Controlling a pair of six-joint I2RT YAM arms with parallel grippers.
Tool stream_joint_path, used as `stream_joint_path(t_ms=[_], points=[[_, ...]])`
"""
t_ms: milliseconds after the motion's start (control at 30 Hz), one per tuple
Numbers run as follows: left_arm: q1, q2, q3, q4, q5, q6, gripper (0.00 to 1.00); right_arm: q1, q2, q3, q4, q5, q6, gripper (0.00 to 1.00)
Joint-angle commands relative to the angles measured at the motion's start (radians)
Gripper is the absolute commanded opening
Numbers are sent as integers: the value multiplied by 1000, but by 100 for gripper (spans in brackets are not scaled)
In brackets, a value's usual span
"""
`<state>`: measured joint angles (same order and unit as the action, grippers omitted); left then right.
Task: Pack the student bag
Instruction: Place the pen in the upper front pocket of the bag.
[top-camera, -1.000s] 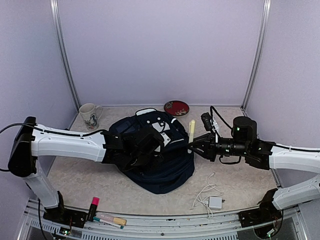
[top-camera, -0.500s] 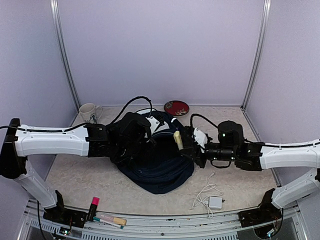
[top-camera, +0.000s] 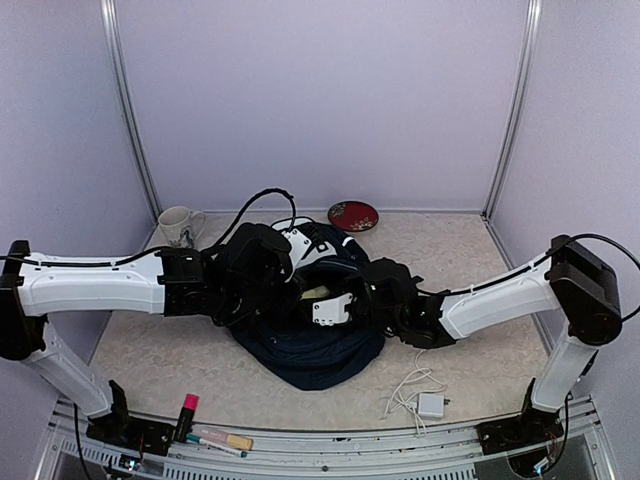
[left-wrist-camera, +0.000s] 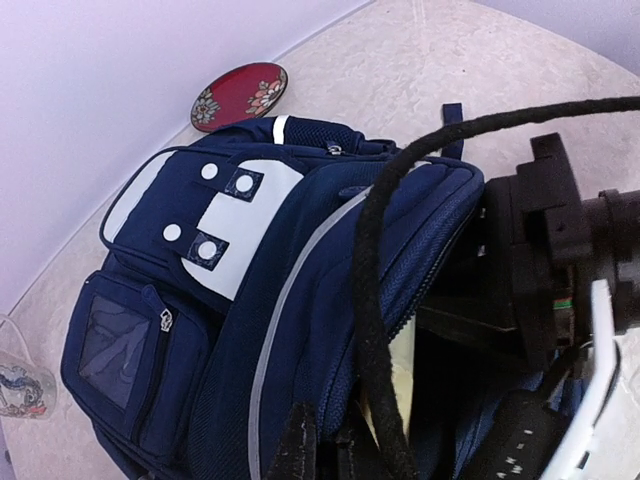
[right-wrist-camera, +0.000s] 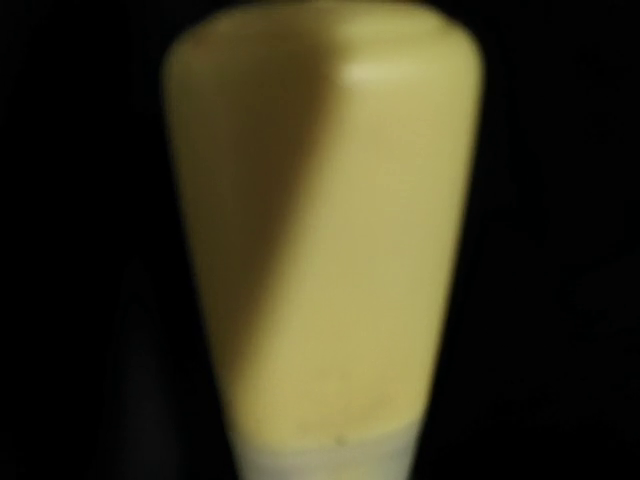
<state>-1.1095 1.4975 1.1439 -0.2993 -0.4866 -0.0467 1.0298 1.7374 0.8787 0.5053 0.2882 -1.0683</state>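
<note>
Table: beige speckled top (top-camera: 500, 250) with lilac walls round it. I'm reading the overhead and both wrist cams.
Near edge: pink marker (top-camera: 188, 404) and a couple of pens (top-camera: 222, 441) on the front rail, left side. White charger (top-camera: 431, 404) with its loose cable lies on the table, right of centre.
Bag: student bag (top-camera: 320, 350) sits mid-table between the two arms, white patch on its far side.
Change: a second ago the right gripper hung just right of the bag with the tube upright over the table. Half a second ago it was at the bag's right edge, and now it is in the mouth. The bag lay flatter then; its top now stands raised.
Left gripper: (left-wrist-camera: 320, 450) at the bottom of its own view, pinched narrow on the rim of the bag mouth.
Right gripper: (top-camera: 335, 305) reaches in from the right and is inside the opening, closed on the yellow tube (right-wrist-camera: 320, 250). The tube fills that wrist view with dark all round; I can't make out the fingers there.
Tube vs bag: on the left wrist cam I see pale yellow in the gap, below the rim.
Far: mug (top-camera: 179, 226) at far left, red plate (top-camera: 353, 215) by the back wall. Both stand apart from the bag.
</note>
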Motion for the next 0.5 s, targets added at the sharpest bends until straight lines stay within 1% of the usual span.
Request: stream_joint_path(t_ms=[0,33,100,200,267,300,367,433,467], points=[[-11,-57,3,101,-22,4,0,-7,98,37,68,142,-155,7],[-9,-56,3,99,-25,5,0,-6,116,41,80,170,-168,17],[-11,-57,4,95,-30,7,0,0,130,69,43,199,-152,46],[-10,-60,2,96,-30,8,0,23,93,55,46,188,-88,65],[-10,-59,1,98,-30,11,0,45,50,10,79,169,-84,90],[-8,-58,-1,99,-32,13,0,57,31,-10,90,160,-84,91],[-7,-54,-4,98,-31,14,0,79,-17,-45,89,141,-65,92],[-6,-50,-6,99,-30,16,0,94,-85,-71,39,94,-9,92],[-5,-48,-8,98,-30,15,0,98,-125,-79,-9,42,52,91]])
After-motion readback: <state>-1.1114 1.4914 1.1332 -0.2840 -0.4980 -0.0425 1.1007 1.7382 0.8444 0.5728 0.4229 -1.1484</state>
